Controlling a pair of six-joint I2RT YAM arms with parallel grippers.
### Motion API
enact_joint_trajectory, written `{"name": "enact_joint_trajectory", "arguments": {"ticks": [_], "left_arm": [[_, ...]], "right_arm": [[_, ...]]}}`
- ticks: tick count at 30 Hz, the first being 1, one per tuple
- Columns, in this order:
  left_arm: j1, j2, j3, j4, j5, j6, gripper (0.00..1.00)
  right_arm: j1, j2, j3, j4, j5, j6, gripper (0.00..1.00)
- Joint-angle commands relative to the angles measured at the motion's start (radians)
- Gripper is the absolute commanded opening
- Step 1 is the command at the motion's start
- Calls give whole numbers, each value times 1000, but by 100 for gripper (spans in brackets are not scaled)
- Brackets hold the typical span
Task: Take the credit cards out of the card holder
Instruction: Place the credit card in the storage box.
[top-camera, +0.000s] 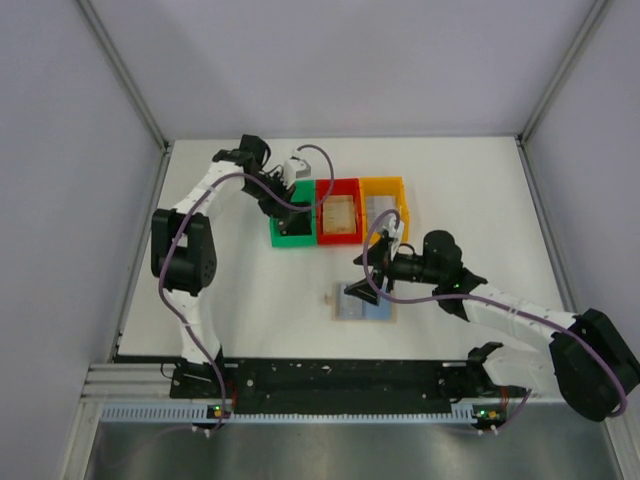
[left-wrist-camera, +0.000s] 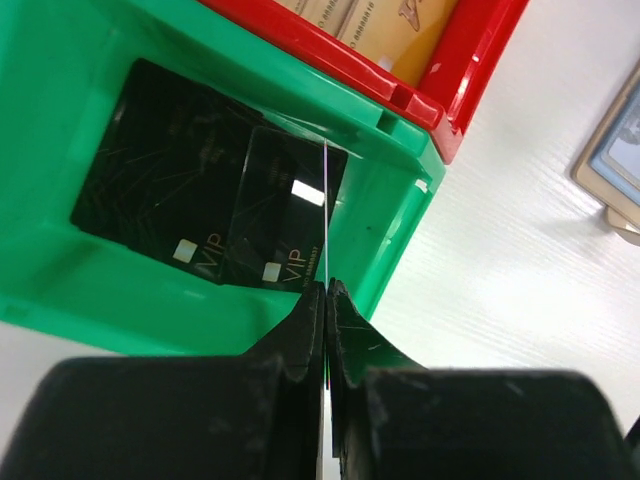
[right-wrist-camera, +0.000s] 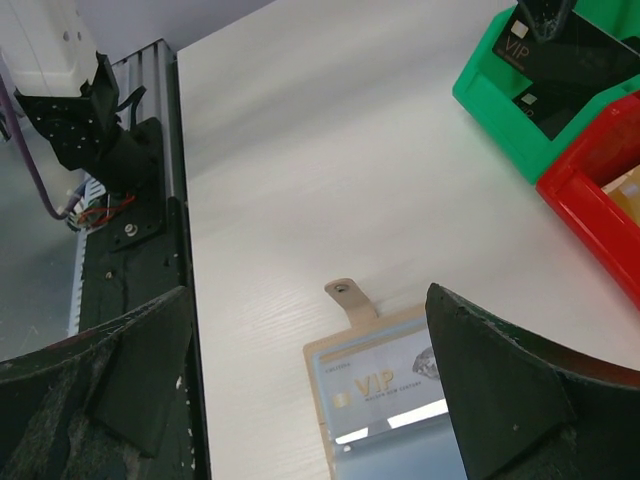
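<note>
Two hands. Right hand (right-wrist-camera: 308, 292): spread wide, empty, above card holder (top-camera: 385, 311), mid-frame on tabletop (top-camera: 250, 300), pale VIP card (right-wrist-camera: 385, 385) inside. Left hand (left-wrist-camera: 326, 290): pinched shut over green bin (left-wrist-camera: 100, 290), left of centre. Risk: holder lies unpinned; tugging the card may drag it along.

- Bare table (top-camera: 250, 300), left of the card holder (top-camera: 375, 311): open to you from the near edge up to the bins.
- Bin row, far side: green bin (top-camera: 290, 239), red bin (top-camera: 339, 241) and yellow bin (top-camera: 383, 183), walls touching. You get no gap between them.
- Over the green bin: left gripper (left-wrist-camera: 325, 292), jaws pressed together, stands in your way from above.
- Over the card holder: right gripper (top-camera: 362, 291), jaws wide. The right arm (top-camera: 500, 310) bars your approach from the right.
</note>
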Motion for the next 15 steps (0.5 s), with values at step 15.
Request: {"name": "enact_joint_trajectory", "arguments": {"ticks": [15], "left_arm": [[4,58,113,-18,15,7,29]], "right_arm": [[-3,20,-6,77,-37,-8,99]]}}
